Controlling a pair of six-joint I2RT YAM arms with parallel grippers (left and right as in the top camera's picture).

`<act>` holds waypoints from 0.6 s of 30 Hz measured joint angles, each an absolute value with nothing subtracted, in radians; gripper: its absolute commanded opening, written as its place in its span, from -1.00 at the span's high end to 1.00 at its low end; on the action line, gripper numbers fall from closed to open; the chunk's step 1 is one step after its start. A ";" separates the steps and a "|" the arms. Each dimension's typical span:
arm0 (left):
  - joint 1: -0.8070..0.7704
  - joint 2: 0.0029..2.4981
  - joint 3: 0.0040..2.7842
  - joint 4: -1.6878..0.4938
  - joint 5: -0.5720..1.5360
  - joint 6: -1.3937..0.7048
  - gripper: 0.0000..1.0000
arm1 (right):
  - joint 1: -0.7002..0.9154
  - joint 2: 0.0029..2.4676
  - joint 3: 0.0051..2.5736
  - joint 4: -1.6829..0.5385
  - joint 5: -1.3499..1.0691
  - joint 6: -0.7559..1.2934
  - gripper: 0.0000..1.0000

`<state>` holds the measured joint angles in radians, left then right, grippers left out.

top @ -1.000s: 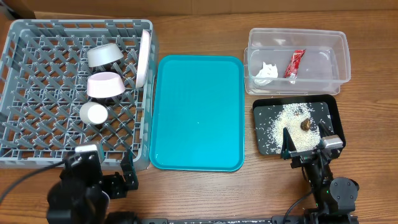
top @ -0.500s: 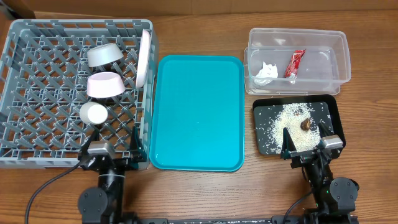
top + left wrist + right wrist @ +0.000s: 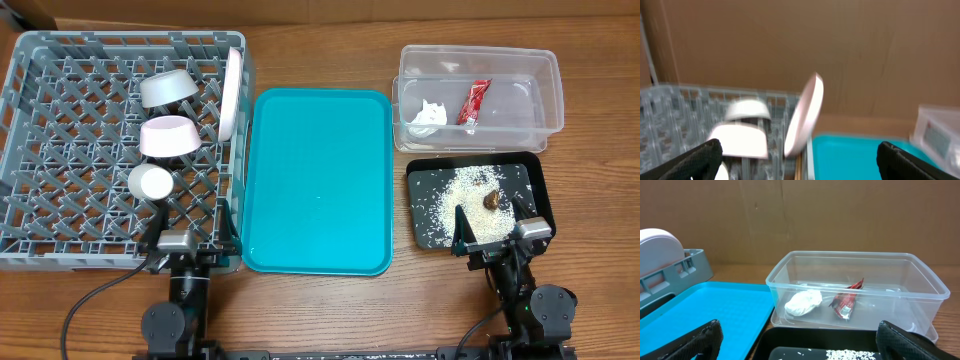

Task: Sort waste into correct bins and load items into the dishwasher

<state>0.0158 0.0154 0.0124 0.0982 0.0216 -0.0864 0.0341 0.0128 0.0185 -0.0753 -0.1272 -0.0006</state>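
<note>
The bench [image 3: 330, 310] is matt wood grain. On it sit a grey plastic lattice rack [image 3: 60, 150], a smooth teal plastic tray [image 3: 315, 180], a clear glossy tub [image 3: 920, 287] and a black tray [image 3: 535, 180].

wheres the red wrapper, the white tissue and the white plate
red wrapper [image 3: 474, 102], overhead view, middle of the wrapper
white tissue [image 3: 429, 113], overhead view, centre of the crumpled wad
white plate [image 3: 233, 92], overhead view, middle of the plate, which stands on edge

The left wrist view is blurred: dish rack [image 3: 675, 102] and plate [image 3: 806, 114] look smeared, the rack cut off at left.
</note>
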 measured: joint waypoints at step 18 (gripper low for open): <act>0.016 0.015 0.009 -0.071 0.060 -0.052 -0.99 | 0.034 0.013 0.019 -0.076 -0.127 -0.001 -1.00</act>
